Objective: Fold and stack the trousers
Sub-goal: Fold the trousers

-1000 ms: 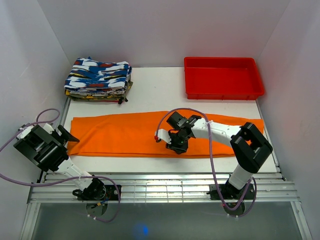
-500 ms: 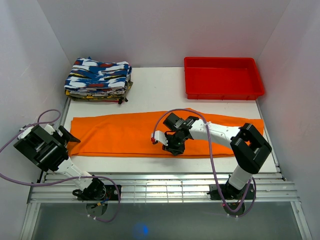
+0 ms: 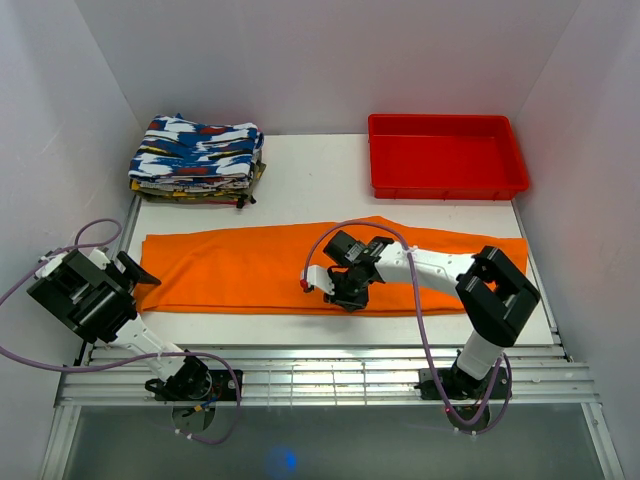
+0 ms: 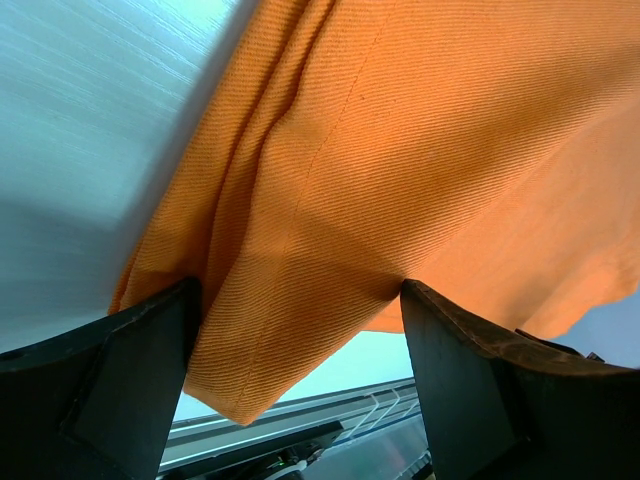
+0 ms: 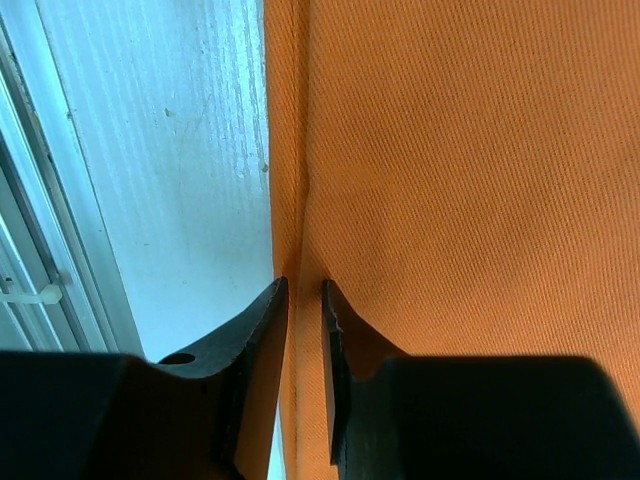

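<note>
Right gripper (image 5: 303,290) jaws narrow, pinching the near edge of the trousers (image 3: 240,265) at mid-tabletop (image 3: 320,190). Left gripper (image 4: 298,287) jaws wide, around the trousers' corner at the tabletop's left side. Trousers spread flat across the tabletop.

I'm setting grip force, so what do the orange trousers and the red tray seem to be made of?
Large bright-orange cloth trousers: likely woven cotton twill, matte; fine diagonal ribs and a stitched seam show. Rectangular red tray: probably rigid moulded plastic, faintly glossy; smooth, even walls and rim.
</note>
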Tool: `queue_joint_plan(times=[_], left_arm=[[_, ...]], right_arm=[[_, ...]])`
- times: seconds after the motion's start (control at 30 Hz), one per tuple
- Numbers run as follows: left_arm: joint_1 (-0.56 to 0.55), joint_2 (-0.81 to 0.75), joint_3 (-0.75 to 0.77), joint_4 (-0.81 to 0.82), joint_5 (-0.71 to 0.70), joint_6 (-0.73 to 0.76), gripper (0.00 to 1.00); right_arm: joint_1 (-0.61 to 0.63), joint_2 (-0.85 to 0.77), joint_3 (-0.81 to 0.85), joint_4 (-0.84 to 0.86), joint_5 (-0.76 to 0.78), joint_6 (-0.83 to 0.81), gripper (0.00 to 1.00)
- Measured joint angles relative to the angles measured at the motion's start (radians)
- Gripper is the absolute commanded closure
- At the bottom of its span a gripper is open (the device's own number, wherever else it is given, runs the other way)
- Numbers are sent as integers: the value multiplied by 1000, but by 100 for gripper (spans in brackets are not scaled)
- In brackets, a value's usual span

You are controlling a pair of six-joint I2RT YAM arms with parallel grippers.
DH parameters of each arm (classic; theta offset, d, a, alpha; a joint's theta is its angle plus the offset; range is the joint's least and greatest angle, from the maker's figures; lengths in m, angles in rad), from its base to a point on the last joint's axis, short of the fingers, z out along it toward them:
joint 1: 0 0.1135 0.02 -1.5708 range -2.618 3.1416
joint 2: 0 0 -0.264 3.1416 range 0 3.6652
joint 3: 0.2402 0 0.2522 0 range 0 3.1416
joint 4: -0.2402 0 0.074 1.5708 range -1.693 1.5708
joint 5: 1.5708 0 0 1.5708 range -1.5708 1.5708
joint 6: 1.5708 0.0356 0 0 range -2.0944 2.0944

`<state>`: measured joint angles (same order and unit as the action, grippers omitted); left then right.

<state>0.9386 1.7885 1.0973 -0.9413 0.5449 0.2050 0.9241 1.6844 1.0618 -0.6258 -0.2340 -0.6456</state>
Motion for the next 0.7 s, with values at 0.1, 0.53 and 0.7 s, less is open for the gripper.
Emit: queue_joint_plan(times=[0.1,0.53,0.7], left_arm=[[0,0,0,0,0,0,7],[0,2,3,0,-6,-8,7],[0,3,4,0,-8,-14,7]], right_arm=[[0,0,-14,17,25,10,92],[3,-37,-40,41,66,23,92],[3,-117,-83,44,64,2,92]])
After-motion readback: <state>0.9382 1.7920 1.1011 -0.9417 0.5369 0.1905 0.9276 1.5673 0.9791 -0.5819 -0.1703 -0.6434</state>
